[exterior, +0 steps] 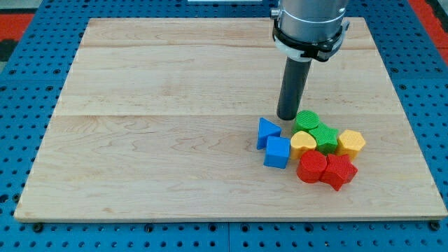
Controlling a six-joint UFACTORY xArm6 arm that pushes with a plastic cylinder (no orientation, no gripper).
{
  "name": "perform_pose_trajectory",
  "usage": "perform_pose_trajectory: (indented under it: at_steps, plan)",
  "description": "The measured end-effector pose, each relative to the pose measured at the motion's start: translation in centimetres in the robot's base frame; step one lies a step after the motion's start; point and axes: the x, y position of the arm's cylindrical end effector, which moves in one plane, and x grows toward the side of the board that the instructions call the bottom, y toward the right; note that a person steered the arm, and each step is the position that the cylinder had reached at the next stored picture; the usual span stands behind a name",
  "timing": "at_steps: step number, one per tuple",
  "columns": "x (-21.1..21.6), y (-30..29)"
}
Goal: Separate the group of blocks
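Note:
A group of small blocks sits at the view's lower right of the wooden board (154, 126). A blue triangle (267, 131) and a blue cube (277, 152) lie on the group's left. A green round block (306, 120) and a green star-like block (325, 136) are at its top. A yellow heart (302, 143) is in the middle and a yellow hexagon (351, 142) on the right. A red round block (311, 168) and a red star-like block (339, 171) are at the bottom. My tip (288, 117) stands just above the group, between the blue triangle and the green round block.
The board lies on a blue perforated table (21, 126). The arm's grey body (310, 21) hangs over the board's top edge at the view's upper right.

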Motion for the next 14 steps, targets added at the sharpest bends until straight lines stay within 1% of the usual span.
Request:
perform_pose_trajectory:
  at_steps: [2,3,4,5,6,7,8,9,10,13,14]
  plan:
    - [-0.2,-0.8]
    - [-6.6,3.2]
    - [-4.2,15.2]
    - [6.3,18.4]
    - [16.8,16.2]
    - [16.9,10.8]
    - [16.0,4.5]
    - [13.1,3.4]
    - [10.4,3.9]
    - [6.0,4.0]
    - [3.2,3.1]
